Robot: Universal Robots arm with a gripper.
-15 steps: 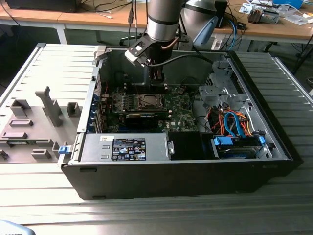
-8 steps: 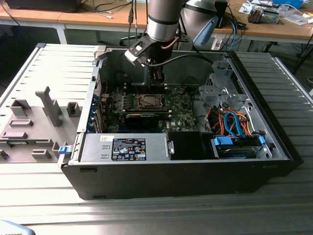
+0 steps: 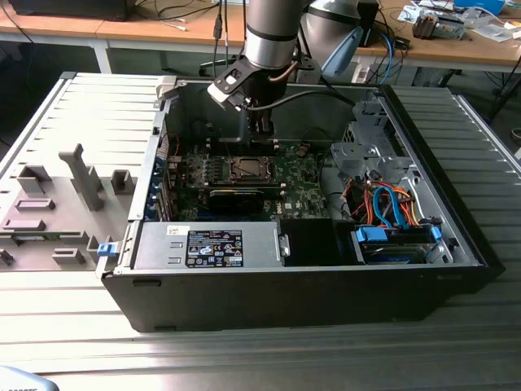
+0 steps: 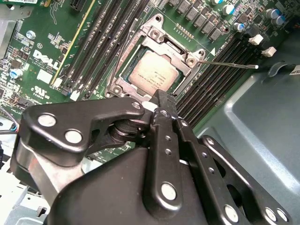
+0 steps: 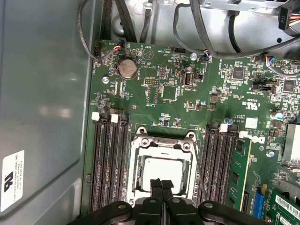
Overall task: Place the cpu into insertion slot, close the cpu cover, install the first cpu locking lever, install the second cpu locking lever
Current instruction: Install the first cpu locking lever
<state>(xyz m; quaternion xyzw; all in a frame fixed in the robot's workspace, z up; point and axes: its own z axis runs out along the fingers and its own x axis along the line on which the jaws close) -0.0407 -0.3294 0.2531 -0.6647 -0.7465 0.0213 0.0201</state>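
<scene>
The gripper [image 5: 161,181] has its fingers [image 5: 156,188] pressed together, pinching nothing, tips just over the edge of the cpu [image 5: 161,168], seated in the insertion slot [image 4: 124,71] beneath the lowered cpu cover [image 5: 164,143], white motherboard lettering [image 5: 257,139] nearby.

Arm [image 3: 269,32] vertical from above, end effector [image 5: 161,182] straight down and low, its two fingertips [image 5: 155,185] tight together.

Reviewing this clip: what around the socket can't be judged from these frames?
1. First wrist view: the pincer hides the cpu cover's near edge.
2. Second wrist view: the pincer's tip covers its own contact spot, so touch on the cpu is unclear.
3. Exterior view: the insertion slot is too small to tell how it is latched.
</scene>
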